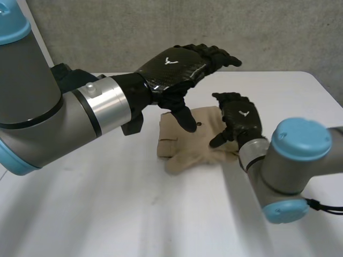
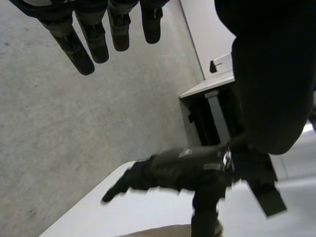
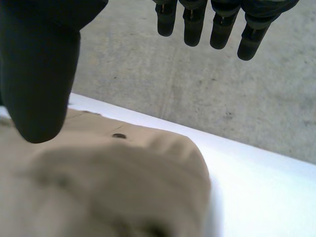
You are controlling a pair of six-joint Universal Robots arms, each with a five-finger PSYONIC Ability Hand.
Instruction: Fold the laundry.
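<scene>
Tan cloth, a garment (image 1: 190,142), lies in a compact folded bundle on the white tabletop (image 1: 134,209), near its far edge and between the two arms. The edge of the bundle nearest the robot is rounded and lumpy. A small dark button (image 3: 118,136) sits on the upper surface of the garment.

The left hand (image 1: 171,67) hangs in the air above the far left part of the garment. Its fingers (image 2: 81,49) are straight and slightly spread, and they reach toward the grey wall (image 1: 161,27). Its thumb (image 1: 185,118) points down toward the cloth. The left hand is open and holds nothing. Whether the thumb tip touches the cloth cannot be determined.

The right hand (image 1: 242,119) is positioned at the right edge of the garment, palm facing the cloth. In the right wrist view its fingers (image 3: 222,27) are extended and clear of the garment, with the wall behind them. Its thumb (image 3: 39,74) hangs over the cloth near the button. The right hand is open and no cloth is pinched between thumb and fingers. Contact between this thumb and the garment cannot be confirmed.

In the left wrist view a dark desk (image 2: 212,98) stands against the wall beyond the tabletop.
</scene>
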